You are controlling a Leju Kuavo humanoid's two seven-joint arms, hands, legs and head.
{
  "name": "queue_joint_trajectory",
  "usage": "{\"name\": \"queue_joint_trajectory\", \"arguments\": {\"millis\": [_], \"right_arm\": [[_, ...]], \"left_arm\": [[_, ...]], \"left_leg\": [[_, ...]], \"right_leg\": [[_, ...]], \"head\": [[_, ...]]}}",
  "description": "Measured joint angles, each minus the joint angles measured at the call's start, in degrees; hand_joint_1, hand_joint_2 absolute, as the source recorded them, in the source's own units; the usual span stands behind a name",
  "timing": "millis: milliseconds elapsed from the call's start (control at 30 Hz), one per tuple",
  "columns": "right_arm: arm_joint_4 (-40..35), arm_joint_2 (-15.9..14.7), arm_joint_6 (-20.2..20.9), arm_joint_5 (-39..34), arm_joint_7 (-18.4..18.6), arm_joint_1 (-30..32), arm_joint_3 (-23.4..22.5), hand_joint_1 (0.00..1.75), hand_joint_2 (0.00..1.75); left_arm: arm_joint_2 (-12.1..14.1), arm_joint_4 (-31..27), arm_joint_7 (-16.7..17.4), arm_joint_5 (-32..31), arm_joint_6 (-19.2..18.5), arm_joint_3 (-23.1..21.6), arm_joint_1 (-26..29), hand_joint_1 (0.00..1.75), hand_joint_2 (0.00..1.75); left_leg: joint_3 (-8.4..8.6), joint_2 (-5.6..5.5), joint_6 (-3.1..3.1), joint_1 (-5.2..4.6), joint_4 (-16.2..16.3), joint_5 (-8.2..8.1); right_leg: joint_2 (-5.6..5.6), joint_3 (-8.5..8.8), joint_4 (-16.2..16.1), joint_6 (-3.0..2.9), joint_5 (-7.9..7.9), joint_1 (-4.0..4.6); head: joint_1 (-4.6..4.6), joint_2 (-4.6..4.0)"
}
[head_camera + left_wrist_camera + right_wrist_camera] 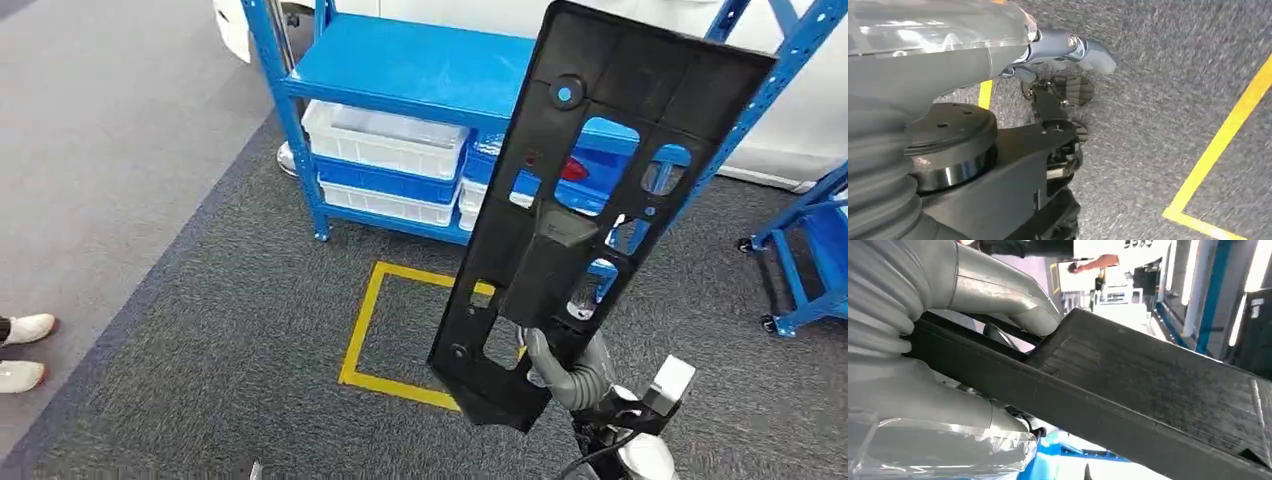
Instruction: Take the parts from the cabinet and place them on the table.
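Observation:
My right hand grips the lower end of a long black plastic panel with several cut-outs, holding it upright and tilted in front of the blue cabinet. In the right wrist view the thumb and fingers clamp the panel's edge. My left hand hangs over the grey carpet, holding nothing.
White bins sit on the cabinet's lower shelves. A yellow taped square marks the carpet in front of it. Another blue rack on wheels stands at the right. A person's white shoes are at the left edge.

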Motion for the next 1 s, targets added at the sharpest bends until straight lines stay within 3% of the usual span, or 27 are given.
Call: {"name": "queue_joint_trajectory", "arguments": {"millis": [33, 67, 100, 133, 167, 233, 267, 300, 367, 400, 433, 467, 567, 600, 633, 667, 733, 767, 800, 833, 867, 900, 933, 967, 1000], "right_arm": [[-0.2, 0.0, 0.0, 0.0, 0.0, 0.2, -0.1, 1.64, 1.75], [-0.4, 0.0, 0.0, 0.0, 0.0, 0.4, -0.2, 1.64, 1.75], [-0.8, 0.1, 0.0, 0.0, -0.1, 0.5, -0.2, 1.64, 1.75], [-1.2, 0.1, 0.0, 0.0, -0.2, 0.9, -0.3, 1.64, 1.75], [-1.4, 0.1, 0.0, -0.1, -0.2, 1.4, -0.5, 1.64, 1.75], [-1.6, 0.1, -0.1, -0.1, -0.3, 2.2, -0.8, 1.64, 1.75], [-1.6, 0.1, -0.5, -0.1, -0.3, 2.4, -0.9, 1.64, 1.75], [-1.9, 0.1, -0.9, -0.1, -0.3, 2.8, -1.1, 1.64, 1.75], [-3.5, 0.1, -1.6, -0.1, -0.3, 4.3, -1.7, 1.64, 1.75], [-4.5, 0.2, -1.8, 0.0, -0.3, 5.0, -2.2, 1.64, 1.75], [-5.5, 0.3, -1.8, 0.0, -0.2, 5.8, -2.6, 1.64, 1.75], [-6.2, 0.3, -1.8, 0.0, -0.1, 6.4, -3.0, 1.64, 1.75], [-8.3, 0.8, -1.8, -0.1, 0.4, 7.9, -3.9, 1.64, 1.75], [-8.9, 1.0, -1.8, -0.1, 0.5, 8.2, -4.2, 1.64, 1.75], [-9.5, 1.0, -1.8, -0.2, 0.6, 8.5, -4.7, 1.64, 1.75], [-10.1, 1.1, -1.9, -0.2, 0.6, 9.2, -5.2, 1.64, 1.75], [-10.9, 1.2, -1.9, -0.2, 0.7, 10.5, -5.9, 1.64, 1.75], [-11.2, 1.3, -1.9, -0.2, 0.7, 11.2, -6.2, 1.64, 1.75], [-11.6, 1.5, -1.9, -0.2, 0.6, 11.6, -6.6, 1.64, 1.75], [-12.0, 1.6, -1.9, 0.0, 0.5, 11.9, -6.9, 1.64, 1.75], [-12.5, 1.7, -1.7, 0.0, 0.3, 12.1, -7.1, 1.64, 1.75], [-13.1, 1.9, -1.4, 0.1, 0.1, 12.2, -7.4, 1.64, 1.75], [-13.5, 2.1, -1.2, 0.2, -0.2, 12.2, -7.7, 1.64, 1.75], [-13.7, 2.3, -1.2, 0.2, -0.3, 12.4, -7.9, 1.64, 1.75], [-14.0, 2.4, -0.9, 0.2, -0.4, 12.5, -8.1, 1.64, 1.75]], "left_arm": [[0.0, 0.0, 0.1, 0.0, 0.0, 0.0, 0.2, 0.00, 1.75], [0.0, 0.0, 0.1, 0.0, 0.0, 0.0, 0.3, 0.00, 1.75], [0.1, 0.0, 0.1, 0.0, 0.1, 0.0, 0.3, 0.00, 1.75], [0.1, 0.0, 0.2, 0.0, 0.1, 0.0, 0.3, 0.00, 1.75], [0.1, 0.0, 0.2, 0.1, 0.1, -0.1, 0.2, 0.00, 1.75], [0.1, 0.0, 0.1, 0.3, 0.0, -0.1, 0.3, 0.00, 1.75], [0.1, 0.0, 0.0, 0.3, 0.0, -0.1, 0.5, 0.00, 1.75], [0.1, 0.0, -0.1, 0.3, 0.0, -0.1, 0.7, 0.00, 1.75], [0.1, 0.0, -0.3, 0.3, 0.0, -0.2, 0.9, 0.00, 1.75], [0.1, 0.0, -0.3, 0.3, 0.1, -0.3, 0.9, 0.00, 1.75], [0.1, 0.0, -0.3, 0.4, 0.2, -0.4, 0.8, 0.00, 1.75], [0.0, 0.0, -0.2, 0.5, 0.2, -0.4, 0.9, 0.00, 1.75], [0.0, 0.0, -0.2, 0.5, 0.2, -0.4, 1.7, 0.00, 1.75], [-0.1, 0.0, -0.2, 0.5, 0.2, -0.5, 1.9, 0.00, 1.75], [-0.3, 0.0, -0.2, 0.4, 0.3, -0.5, 1.9, 0.00, 1.75], [-0.4, 0.0, -0.2, 0.4, 0.3, -0.6, 1.7, 0.00, 1.75], [-0.8, 0.0, 0.1, 0.5, 0.3, -0.6, 1.8, 0.00, 1.75], [-0.8, 0.0, 0.3, 0.5, 0.3, -0.6, 1.9, 0.00, 1.75], [-0.8, 0.0, 0.6, 0.5, 0.3, -0.6, 2.2, 0.00, 1.75], [-0.8, 0.0, 0.6, 0.5, 0.3, -0.6, 2.3, 0.00, 1.75], [-0.8, 0.0, 0.7, 0.5, 0.3, -0.6, 2.4, 0.00, 1.75], [-0.9, 0.0, 0.6, 0.5, 0.3, -0.6, 2.3, 0.00, 1.75], [-0.9, 0.0, 0.6, 0.5, 0.3, -0.7, 2.3, 0.00, 1.75], [-0.8, 0.0, 0.6, 0.5, 0.3, -0.7, 2.0, 0.00, 1.75], [-0.8, 0.0, 0.6, 0.5, 0.3, -0.7, 2.0, 0.00, 1.75]], "left_leg": [[-0.07, -0.53, -0.46, 0.16, -0.2, 0.27], [-0.41, -1.02, -0.88, -0.17, -0.4, 0.40], [-0.54, 0.25, -0.96, -0.11, 0.4, -0.26], [-1.54, 2.74, -1.28, -0.28, 2.6, -2.17], [-3.23, 4.07, -1.49, -0.09, 6.5, -4.62], [-6.82, 5.04, -1.89, 0.19, 15.1, -8.47], [-7.56, 5.17, -2.04, 0.29, 17.3, -8.91], [-6.84, 5.30, -2.08, 0.35, 16.4, -8.01], [-1.73, 6.19, -1.88, 0.34, 7.6, -3.78], [1.43, 8.21, -1.52, 0.23, 2.2, -1.93], [2.54, 10.31, -0.89, -0.37, -0.4, -2.62], [2.38, 9.37, -0.29, -0.39, -0.5, -2.04], [1.84, 7.84, 0.52, -0.45, -0.6, -1.75], [2.34, 7.38, 0.95, 0.18, -1.2, -1.17], [2.21, 6.85, 1.27, 0.17, -1.2, -0.98], [1.98, 6.25, 1.52, 0.15, -1.2, -0.80], [1.63, 4.90, 1.67, 0.06, -1.2, -0.67], [1.47, 4.13, 1.65, 0.06, -1.1, -0.60], [1.39, 3.41, 1.53, 0.06, -1.0, -0.52], [1.39, 2.56, 1.46, 0.08, -0.8, -0.49], [1.39, 1.88, 1.36, 0.10, -0.6, -0.52], [1.37, 1.07, 1.17, 0.12, -0.3, -0.59], [1.13, 0.54, 0.90, 0.14, -0.1, -0.66], [0.70, -0.12, 0.49, -0.15, 0.4, -0.70], [0.41, -0.61, 0.06, -0.07, 0.3, -0.43]], "right_leg": [[-0.43, -0.02, 0.0, -0.35, 0.13, 0.11], [-1.05, 0.07, -0.6, -0.84, 0.46, -0.32], [-2.00, 0.23, -1.1, -1.14, 0.82, -0.48], [-2.34, 0.20, -1.2, -1.54, 0.97, -0.48], [-3.21, 0.10, -1.2, -1.69, 0.98, -0.30], [-4.72, 0.00, -1.2, -1.76, 0.95, -0.04], [-5.48, -0.07, -1.1, -1.76, 0.95, 0.03], [-6.16, -0.10, -1.1, -1.75, 0.94, 0.05], [-7.66, 0.04, -1.0, -1.56, 0.79, 0.08], [-8.25, 0.14, -0.9, -1.41, 0.70, 0.17], [-8.87, 0.17, -0.8, -1.12, 0.55, 0.56], [-9.32, 0.18, -0.7, -0.84, 0.56, 0.58], [-10.59, 0.40, -0.9, 0.02, 0.74, 0.61], [-9.41, 0.23, -0.5, 0.55, 0.21, 0.25], [-6.17, -0.36, 1.1, 0.82, -1.33, 0.06], [-4.63, -2.00, 4.8, 0.88, -3.90, 0.01], [-3.81, -6.16, 14.3, 1.06, -8.32, 0.02], [-3.78, -7.54, 17.2, 1.10, -8.90, 0.01], [-3.77, -7.49, 17.1, 1.08, -8.03, -0.01], [-3.68, -5.90, 13.9, 1.02, -5.76, -0.10], [-3.34, -3.49, 9.1, 0.94, -3.17, -0.22], [-2.11, -0.59, 3.5, 0.86, -0.60, -0.46], [0.90, 0.99, 0.3, 0.68, -0.78, -0.79], [1.14, 0.95, -0.3, 0.68, -0.84, -0.55], [0.35, 0.75, -0.1, 0.47, -0.76, -0.43]], "head": [[0.02, 0.00], [0.02, 0.00], [0.02, 0.00], [-0.02, 0.00], [0.00, 0.00], [0.00, 0.00], [0.00, 0.00], [0.00, 0.00], [0.00, 0.00], [0.00, 0.00], [0.00, 0.00], [0.00, 0.00], [0.00, 0.00], [0.00, 0.00], [0.00, 0.00], [0.00, 0.00], [0.00, 0.00], [0.00, 0.00], [0.00, 0.00], [0.00, 0.00], [0.00, 0.00], [0.00, 0.00], [0.02, 0.00], [0.00, 0.00], [0.00, 0.00]]}}
